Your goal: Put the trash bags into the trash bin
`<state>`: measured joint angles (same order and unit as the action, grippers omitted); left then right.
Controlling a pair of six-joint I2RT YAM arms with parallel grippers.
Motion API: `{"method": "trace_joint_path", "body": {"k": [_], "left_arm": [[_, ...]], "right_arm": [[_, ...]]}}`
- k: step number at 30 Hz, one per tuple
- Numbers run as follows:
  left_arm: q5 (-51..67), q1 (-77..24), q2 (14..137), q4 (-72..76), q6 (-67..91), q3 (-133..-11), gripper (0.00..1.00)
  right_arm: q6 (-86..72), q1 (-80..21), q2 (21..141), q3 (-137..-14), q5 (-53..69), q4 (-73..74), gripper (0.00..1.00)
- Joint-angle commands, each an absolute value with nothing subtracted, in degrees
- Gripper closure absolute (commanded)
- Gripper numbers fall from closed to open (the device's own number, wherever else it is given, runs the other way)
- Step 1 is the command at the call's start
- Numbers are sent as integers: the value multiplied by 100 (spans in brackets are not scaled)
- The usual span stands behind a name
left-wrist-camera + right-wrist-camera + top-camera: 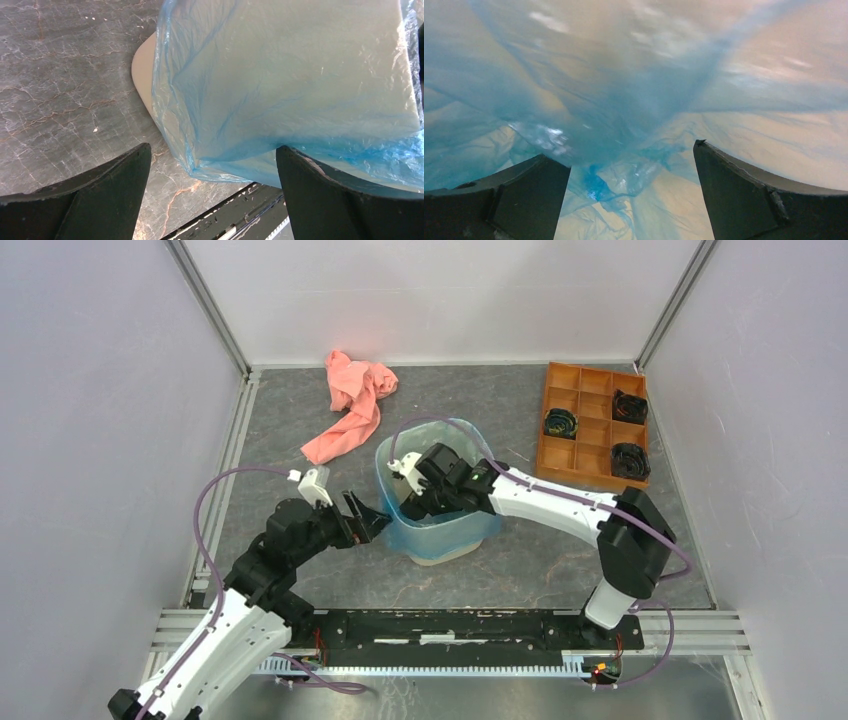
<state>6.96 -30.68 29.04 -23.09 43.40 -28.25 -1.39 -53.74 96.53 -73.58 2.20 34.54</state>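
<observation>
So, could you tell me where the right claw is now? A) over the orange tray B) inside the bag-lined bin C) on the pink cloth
B: the right claw reaches down inside the trash bin, with the blue trash bag all around it in its own camera.

pink cloth (352, 405): back left | orange tray (590, 381): back right

Translucent blue trash bag (450, 530) lines upright cream trash bin (142, 70), overhanging rim.

No text or label seems legible on anything here
</observation>
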Motion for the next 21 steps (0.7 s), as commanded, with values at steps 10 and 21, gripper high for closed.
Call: {"method": "trace_joint_path", "body": {"k": [10, 21], "left_arm": [[459, -3081, 2603, -2602, 4153, -3336, 0], [360, -3076, 2562, -2685, 4166, -3619, 0]], "right_arm": [[-337, -5833, 9360, -7411, -25, 3313, 2], [-301, -5803, 8808, -7098, -1086, 2974, 2]]}}
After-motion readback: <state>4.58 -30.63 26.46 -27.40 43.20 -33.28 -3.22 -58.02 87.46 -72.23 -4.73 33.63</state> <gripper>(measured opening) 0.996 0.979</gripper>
